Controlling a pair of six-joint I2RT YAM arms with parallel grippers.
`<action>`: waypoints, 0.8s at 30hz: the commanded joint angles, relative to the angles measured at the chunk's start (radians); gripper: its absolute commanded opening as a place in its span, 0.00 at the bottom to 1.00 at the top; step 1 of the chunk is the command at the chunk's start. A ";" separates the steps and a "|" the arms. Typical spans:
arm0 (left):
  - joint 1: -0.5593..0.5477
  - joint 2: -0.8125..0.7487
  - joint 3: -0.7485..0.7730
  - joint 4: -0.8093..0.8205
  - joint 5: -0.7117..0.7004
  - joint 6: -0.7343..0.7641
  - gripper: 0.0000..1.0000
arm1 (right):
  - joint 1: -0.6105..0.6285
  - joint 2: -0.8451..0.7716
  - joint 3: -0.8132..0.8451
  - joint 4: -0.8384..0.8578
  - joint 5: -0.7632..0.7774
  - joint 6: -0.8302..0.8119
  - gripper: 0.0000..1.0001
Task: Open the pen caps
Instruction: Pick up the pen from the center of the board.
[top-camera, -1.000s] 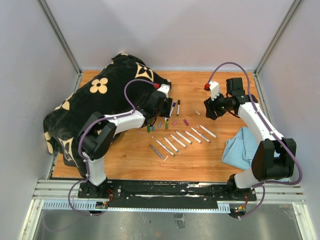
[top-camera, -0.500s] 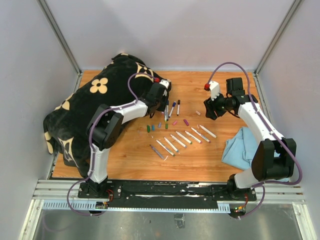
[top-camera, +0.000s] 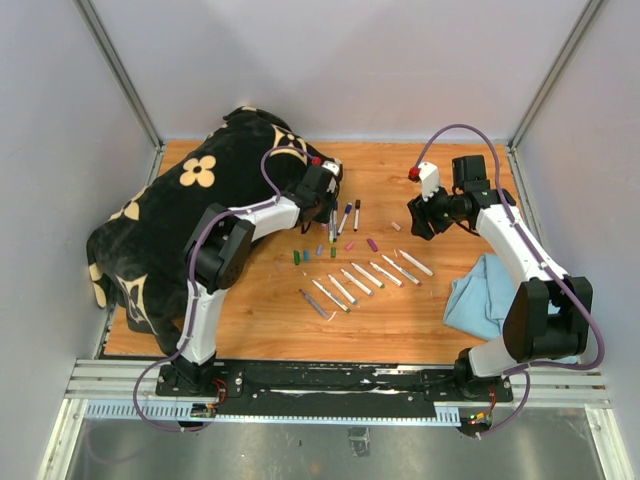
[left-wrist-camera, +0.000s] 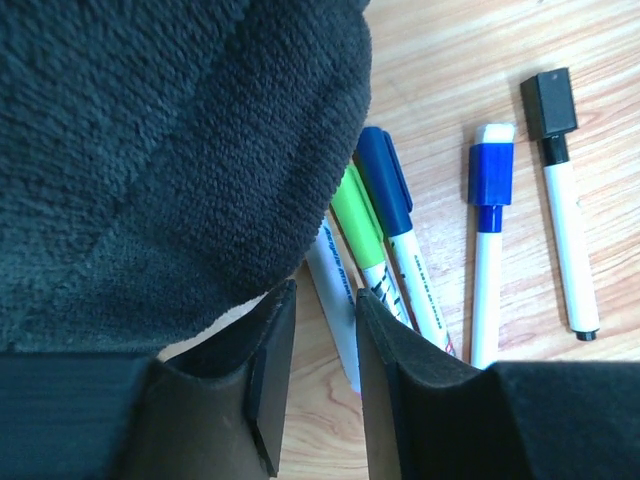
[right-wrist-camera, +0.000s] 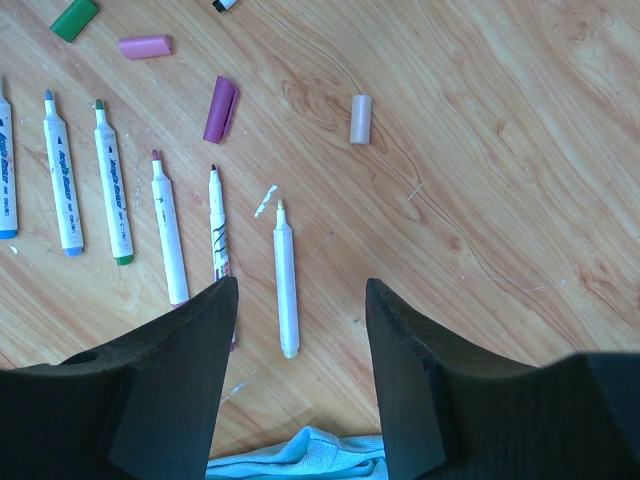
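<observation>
Left arm swung to blanket (top-camera: 180, 200); left end effector (left-wrist-camera: 325, 330) narrowing astride a marker (left-wrist-camera: 328, 262) (grip: cannot tell); right end effector (right-wrist-camera: 300, 300) released. Most pen caps (right-wrist-camera: 221, 108) off; several still on.

fleecy blanket (left-wrist-camera: 150, 150), smooth plastic caps (left-wrist-camera: 490, 172), grained wooden table (left-wrist-camera: 450, 40).

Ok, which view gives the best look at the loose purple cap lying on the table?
The right wrist view: the purple cap lies there large, sharp and unobstructed. The top external view shows it only as a tiny purple fleck, too small for detail. The left wrist view does not include it at all.
</observation>
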 joint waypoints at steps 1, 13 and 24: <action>0.008 0.023 0.029 -0.024 0.014 -0.003 0.33 | -0.015 -0.004 -0.015 0.001 -0.021 0.011 0.55; 0.020 -0.053 -0.044 -0.069 -0.031 0.042 0.12 | -0.015 -0.004 -0.015 0.001 -0.027 0.011 0.55; 0.045 -0.121 -0.115 -0.151 -0.014 0.095 0.21 | -0.013 -0.004 -0.015 0.001 -0.030 0.011 0.55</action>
